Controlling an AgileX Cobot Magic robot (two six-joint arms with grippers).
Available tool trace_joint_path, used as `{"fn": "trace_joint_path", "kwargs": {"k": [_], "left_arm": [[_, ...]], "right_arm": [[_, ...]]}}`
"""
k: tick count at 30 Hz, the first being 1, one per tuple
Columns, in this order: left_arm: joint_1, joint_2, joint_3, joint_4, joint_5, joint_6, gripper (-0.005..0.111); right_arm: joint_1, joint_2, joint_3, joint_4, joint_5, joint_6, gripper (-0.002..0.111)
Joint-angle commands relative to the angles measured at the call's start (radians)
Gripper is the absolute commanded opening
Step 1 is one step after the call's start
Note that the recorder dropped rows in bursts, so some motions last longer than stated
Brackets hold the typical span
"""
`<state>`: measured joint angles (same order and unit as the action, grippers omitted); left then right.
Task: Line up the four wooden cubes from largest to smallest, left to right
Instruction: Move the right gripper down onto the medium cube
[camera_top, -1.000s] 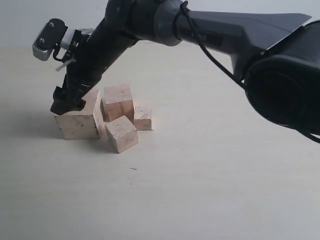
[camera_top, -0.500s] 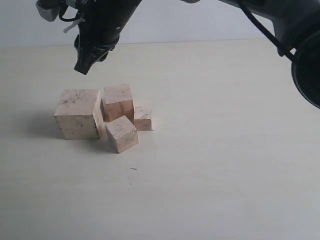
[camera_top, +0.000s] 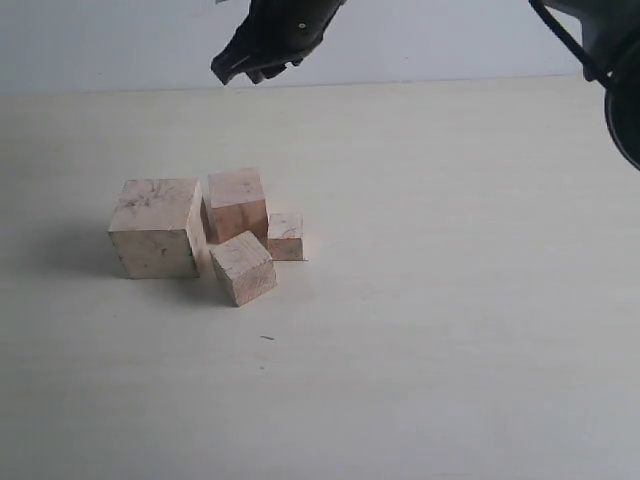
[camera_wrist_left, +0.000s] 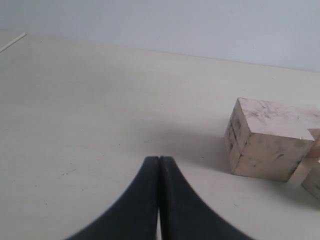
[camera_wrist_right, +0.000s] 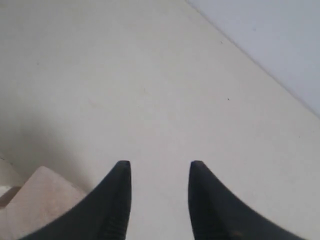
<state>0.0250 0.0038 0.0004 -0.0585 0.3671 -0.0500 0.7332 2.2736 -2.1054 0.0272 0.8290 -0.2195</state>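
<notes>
Four wooden cubes (camera_top: 232, 215) are sitting bunched together on the table (camera_top: 450, 320), over on the left side of the exterior view. They are not making a row. The biggest cube (camera_top: 155, 228), with dark scribbles on top, is standing furthest left. The second biggest cube (camera_top: 237, 203) is sitting just beside it on the right, a bit further back. The smallest cube (camera_top: 286, 236) is sitting just to the right of that one. The third cube (camera_top: 243, 267) is lying in front of them, turned at a slant.

Your right gripper (camera_top: 240, 72) is hanging high up behind the cubes, well apart from them. Its fingers (camera_wrist_right: 117, 200) are partly open and holding nothing. One cube is peeking in under it, but you cannot tell which.

Your left gripper (camera_wrist_left: 159, 200) is hovering high over bare table. Its fingers are pressing together with nothing between them. The biggest cube is sitting near it, not touching.
</notes>
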Motion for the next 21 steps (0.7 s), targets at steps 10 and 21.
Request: {"fn": "trace_joint_path", "kwargs": {"k": [10, 21], "left_arm": [[-0.006, -0.004, 0.000, 0.005, -0.007, -0.003, 0.000], [-0.006, -0.004, 0.000, 0.005, -0.007, -0.003, 0.000]], "right_arm": [[-0.006, 0.130, -0.005, 0.142, -0.045, -0.064, 0.000], [-0.008, 0.169, -0.005, 0.191, -0.140, -0.066, 0.000]]}}
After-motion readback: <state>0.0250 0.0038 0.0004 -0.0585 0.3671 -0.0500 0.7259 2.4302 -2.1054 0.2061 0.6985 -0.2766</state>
